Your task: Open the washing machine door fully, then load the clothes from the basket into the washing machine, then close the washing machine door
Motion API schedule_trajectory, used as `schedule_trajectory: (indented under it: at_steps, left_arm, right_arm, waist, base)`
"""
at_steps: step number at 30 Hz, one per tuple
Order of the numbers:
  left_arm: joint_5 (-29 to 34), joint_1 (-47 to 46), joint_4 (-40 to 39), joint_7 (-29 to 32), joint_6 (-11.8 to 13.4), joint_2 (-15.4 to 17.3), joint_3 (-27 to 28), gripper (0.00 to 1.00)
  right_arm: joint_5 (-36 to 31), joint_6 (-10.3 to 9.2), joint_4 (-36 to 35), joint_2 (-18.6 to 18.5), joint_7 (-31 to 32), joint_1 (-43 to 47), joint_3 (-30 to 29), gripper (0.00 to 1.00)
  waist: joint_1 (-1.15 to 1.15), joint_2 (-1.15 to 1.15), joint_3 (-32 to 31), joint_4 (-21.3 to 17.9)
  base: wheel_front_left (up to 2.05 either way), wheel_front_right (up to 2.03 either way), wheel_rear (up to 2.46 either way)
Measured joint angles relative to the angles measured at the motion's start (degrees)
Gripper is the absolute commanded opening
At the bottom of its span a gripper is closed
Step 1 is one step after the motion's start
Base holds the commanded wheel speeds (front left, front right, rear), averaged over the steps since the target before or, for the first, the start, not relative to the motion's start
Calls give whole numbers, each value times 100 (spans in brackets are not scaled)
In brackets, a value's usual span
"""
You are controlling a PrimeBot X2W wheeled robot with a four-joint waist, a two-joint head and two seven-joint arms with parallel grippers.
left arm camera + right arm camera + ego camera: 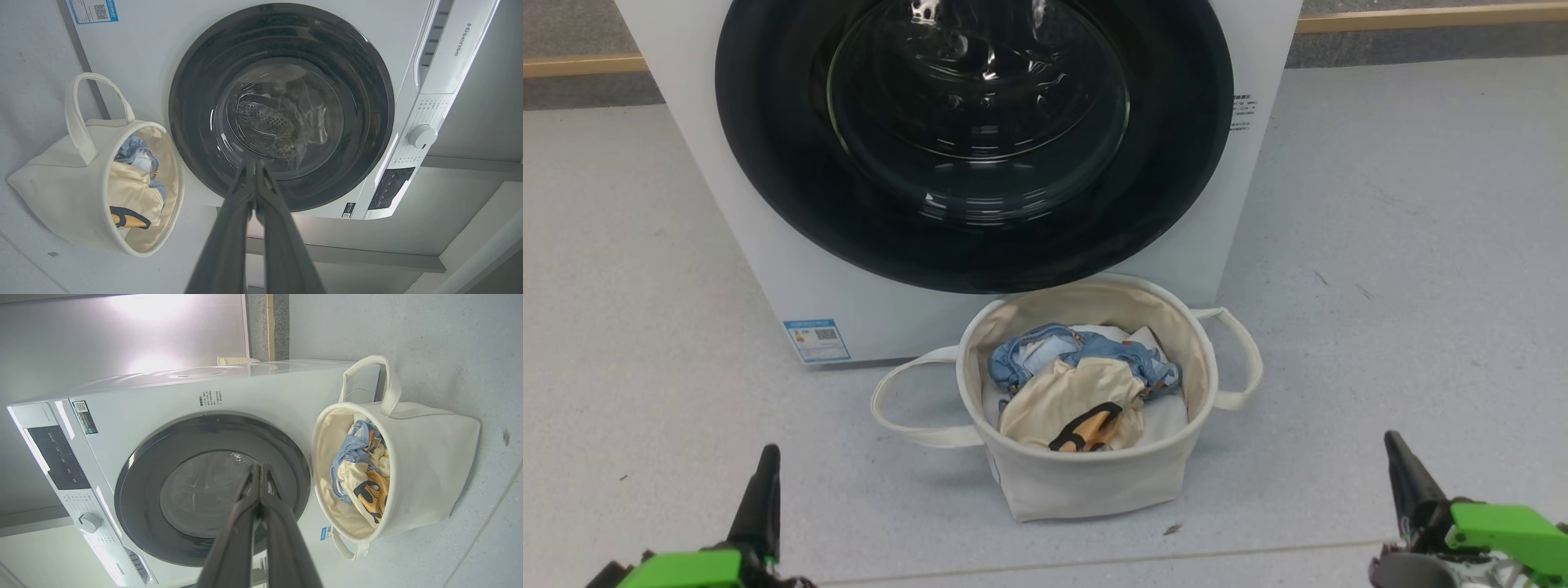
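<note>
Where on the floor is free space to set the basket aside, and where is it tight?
Bare floor lies left of the basket, between it and the left gripper, and right of it, beside the washing machine. Tight: the basket stands close before the washing machine door.

Big white front-loading washing machine [809, 278] running off top edge of head view, upper arc of round glossy black-rimmed glass door [768, 163] going with it. Small blue label [817, 340], lower left, and printed text [1241, 114], upper right, showing too small to read. Round cream canvas basket [1086, 482] wall hiding lower folds of blue denim and cream printed clothes [1078, 384].
</note>
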Motion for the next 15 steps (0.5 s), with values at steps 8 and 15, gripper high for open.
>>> schedule_trajectory:
  at_steps: [8,15]
  left_arm:
    - [0,293,385,-52,8,-52,-54,100]
    - [2,241,361,-166,7,-51,-140,100]
  right_arm:
    - [-18,0,357,56,-44,277,11,100]
    - [-116,0,203,55,-161,259,-43,100]
  waist:
    - [3,0,1,-6]
    - [2,0,6,-12]
  base:
    - [0,0,0]
    - [0,0,0]
